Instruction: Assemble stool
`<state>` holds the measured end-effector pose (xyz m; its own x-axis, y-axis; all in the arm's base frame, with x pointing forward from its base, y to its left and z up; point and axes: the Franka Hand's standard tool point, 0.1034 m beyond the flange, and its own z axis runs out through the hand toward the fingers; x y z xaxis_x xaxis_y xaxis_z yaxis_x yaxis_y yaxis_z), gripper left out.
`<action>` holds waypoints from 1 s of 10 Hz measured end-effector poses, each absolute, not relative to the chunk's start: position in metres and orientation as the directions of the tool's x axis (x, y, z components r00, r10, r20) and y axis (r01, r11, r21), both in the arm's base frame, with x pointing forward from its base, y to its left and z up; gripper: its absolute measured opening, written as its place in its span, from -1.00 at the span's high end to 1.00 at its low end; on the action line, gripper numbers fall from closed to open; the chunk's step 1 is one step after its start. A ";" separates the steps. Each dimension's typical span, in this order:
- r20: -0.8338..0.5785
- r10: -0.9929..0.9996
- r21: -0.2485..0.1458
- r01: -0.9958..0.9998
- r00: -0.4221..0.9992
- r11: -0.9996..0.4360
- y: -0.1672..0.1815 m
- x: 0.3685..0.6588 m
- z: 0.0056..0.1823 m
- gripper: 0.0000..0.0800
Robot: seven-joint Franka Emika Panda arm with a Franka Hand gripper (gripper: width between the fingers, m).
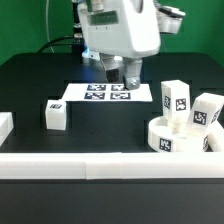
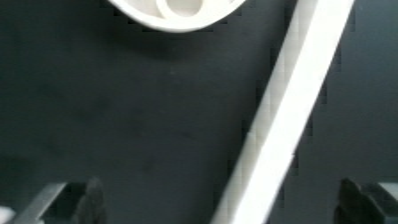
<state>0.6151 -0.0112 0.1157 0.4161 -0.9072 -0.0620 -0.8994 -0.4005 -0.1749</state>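
hand [image 1: 122,79] hangs released and empty over the dark desk near the front rail; how high above it, cannot tell. wrist view shows both fingers [image 2: 59,200] spread wide, only dark desk [image 1: 30,80] and a strip of rail between them. long white border rail [image 1: 100,165] runs along the desk's near edge. ring-shaped seat [image 1: 178,138] lies flat at the exterior view's right, just beside that rail, with a tag on its wall facing the camera. middle leg [image 1: 176,98] stands upright at the seat's back rim and far-right leg [image 1: 209,110] stands next to it toward the exterior view's right; both look joined to the seat. lone leg [image 1: 57,114] sits on the exterior view's left, well apart from the seat. judgement: late step, two legs look joined, hand has no part yet. next move likely calls for travelling to a leg, lining the spread fingers across its flat sides, descending square, then closing. lone leg is the one left, nothing crowds it.
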 end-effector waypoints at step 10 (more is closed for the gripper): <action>0.109 -0.257 -0.109 -0.246 0.960 -0.963 -0.068 0.600 0.100 -0.62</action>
